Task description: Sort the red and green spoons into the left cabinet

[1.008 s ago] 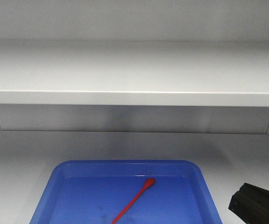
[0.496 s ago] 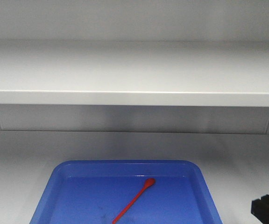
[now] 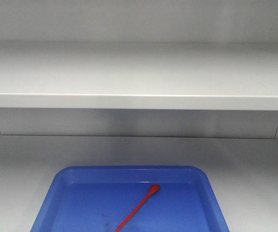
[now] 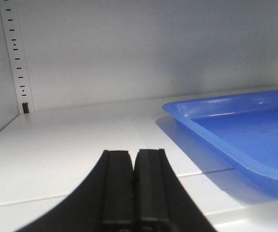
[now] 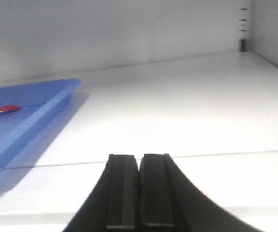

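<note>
Resting flat inside the wide, shallow blue plastic tray [image 3: 57,191], on the lower shelf of the pale grey-white metal cabinet [image 3: 139,100]: the thin, long-handled red plastic spoon [image 3: 140,207]. Small oval bowl pointing to the far right, handle running back to the near left and cut off by the bottom edge of the front view. No sign of a green spoon in any view. Left black two-finger gripper [image 4: 133,159] pressed together with nothing between the pads, low over the white shelf floor and just left of the tray; from there, only a small red piece to find at the far right edge of the wrist view, so the spoon to be reached by going right and over the tray rim. Right black two-finger gripper [image 5: 139,162] likewise pressed together and empty, standing right of the tray, with the red bowl end visible far to its left beyond the rim. Probably little to choose between the two arms: handle end leaning to the left arm's side, bowl end to the right arm's side. For a pinch, better to spread the jaws first and set them across the slanted handle, not along it. Hard to judge how far down the handle goes.
</note>
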{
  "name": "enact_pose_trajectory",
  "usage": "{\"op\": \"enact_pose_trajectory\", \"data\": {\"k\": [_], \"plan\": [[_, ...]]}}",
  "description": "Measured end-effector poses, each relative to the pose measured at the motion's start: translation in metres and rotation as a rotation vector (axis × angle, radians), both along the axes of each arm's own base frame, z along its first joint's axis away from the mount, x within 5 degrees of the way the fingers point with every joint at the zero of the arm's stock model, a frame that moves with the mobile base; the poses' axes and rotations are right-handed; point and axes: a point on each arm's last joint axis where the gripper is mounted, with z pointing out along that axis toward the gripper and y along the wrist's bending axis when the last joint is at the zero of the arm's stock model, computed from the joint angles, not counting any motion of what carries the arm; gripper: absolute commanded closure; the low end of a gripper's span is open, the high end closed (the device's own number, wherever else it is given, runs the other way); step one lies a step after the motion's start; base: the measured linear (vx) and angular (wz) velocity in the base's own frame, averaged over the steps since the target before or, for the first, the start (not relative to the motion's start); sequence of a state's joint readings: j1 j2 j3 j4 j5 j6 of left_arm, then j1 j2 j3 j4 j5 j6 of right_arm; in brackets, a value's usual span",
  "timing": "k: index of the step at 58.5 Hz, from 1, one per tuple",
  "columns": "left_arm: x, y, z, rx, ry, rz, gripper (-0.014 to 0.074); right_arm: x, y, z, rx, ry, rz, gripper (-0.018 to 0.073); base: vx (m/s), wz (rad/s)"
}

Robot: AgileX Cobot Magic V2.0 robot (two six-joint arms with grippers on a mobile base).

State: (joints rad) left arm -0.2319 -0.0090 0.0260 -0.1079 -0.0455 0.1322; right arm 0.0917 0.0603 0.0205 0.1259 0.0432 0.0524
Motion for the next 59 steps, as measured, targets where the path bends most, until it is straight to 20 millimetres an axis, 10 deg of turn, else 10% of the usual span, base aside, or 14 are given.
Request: {"op": "enact_pose_trajectory", "data": {"k": [59], "plan": [[0.0000, 0.0000, 0.0000, 0.001, 0.000, 0.000, 0.0596, -0.0050, -0.0058, -0.0062, -0.028, 0.018, -0.097, 0.0564, 0.00, 0.00]]}}
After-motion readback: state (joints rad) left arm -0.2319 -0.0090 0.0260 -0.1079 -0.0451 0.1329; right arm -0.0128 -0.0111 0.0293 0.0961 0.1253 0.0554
